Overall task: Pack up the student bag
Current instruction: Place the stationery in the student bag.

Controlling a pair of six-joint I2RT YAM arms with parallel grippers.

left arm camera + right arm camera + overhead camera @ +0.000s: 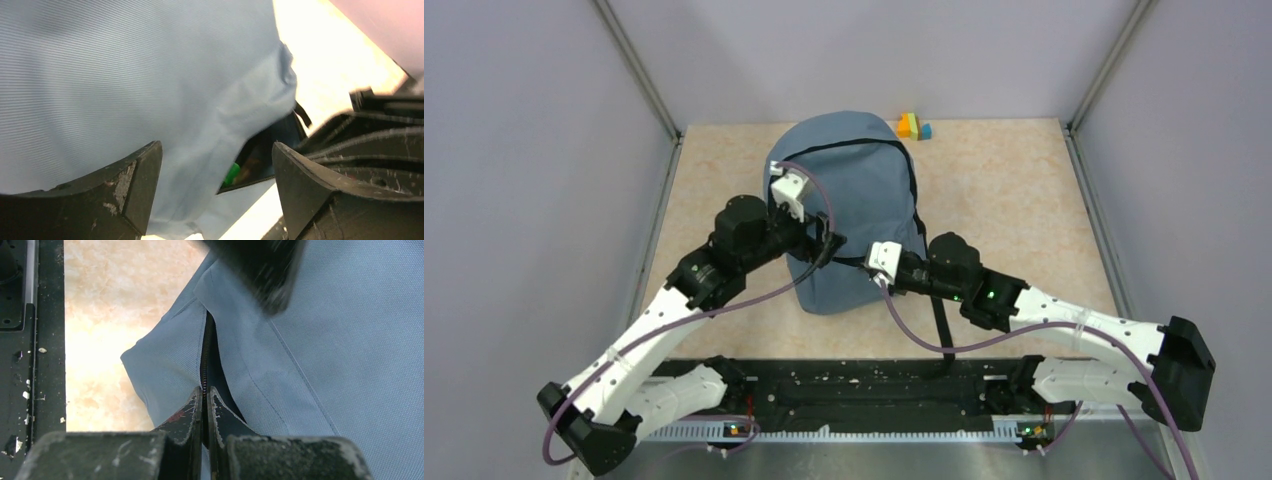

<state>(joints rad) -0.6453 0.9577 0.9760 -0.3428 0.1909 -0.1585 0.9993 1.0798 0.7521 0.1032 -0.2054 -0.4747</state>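
Note:
The student bag (864, 170) is a grey-blue backpack lying flat in the middle of the table. My left gripper (827, 245) is open over its lower left part. In the left wrist view (217, 150) the bag's fabric (125, 75) lies between the spread jaws. Beside it is a dark zipped opening with a green object (231, 175) inside. My right gripper (861, 263) sits at the bag's lower part. In the right wrist view (205, 392) it is shut on the black zipper edge (206, 350) of the bag (350, 365).
Small orange, yellow and blue blocks (912, 126) sit on the table at the back, just right of the bag's top. A black strap (940, 325) trails from the bag toward the black base rail (854, 385). Grey walls close in both sides.

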